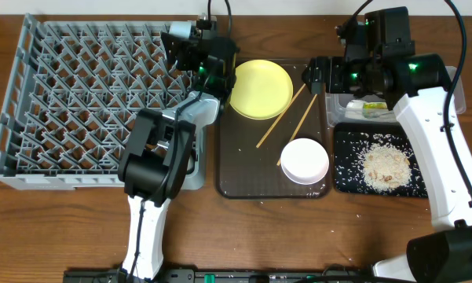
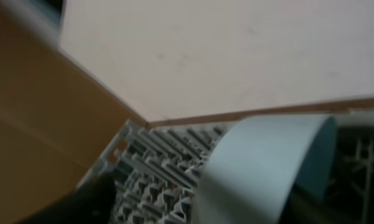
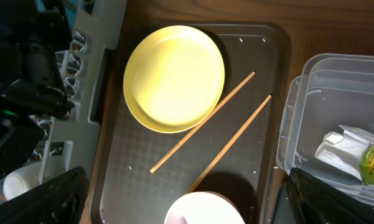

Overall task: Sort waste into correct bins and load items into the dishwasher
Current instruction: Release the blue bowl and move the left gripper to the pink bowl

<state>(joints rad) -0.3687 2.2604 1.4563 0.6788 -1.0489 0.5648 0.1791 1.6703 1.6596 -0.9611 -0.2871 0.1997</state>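
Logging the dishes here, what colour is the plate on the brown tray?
Yellow; the plate shows best in the right wrist view.

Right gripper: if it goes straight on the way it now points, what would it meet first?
Most likely the yellow plate, or the wooden chopstick beside it, on the dark brown tray: both lie between the fingers of the open right gripper. Depth is unclear.
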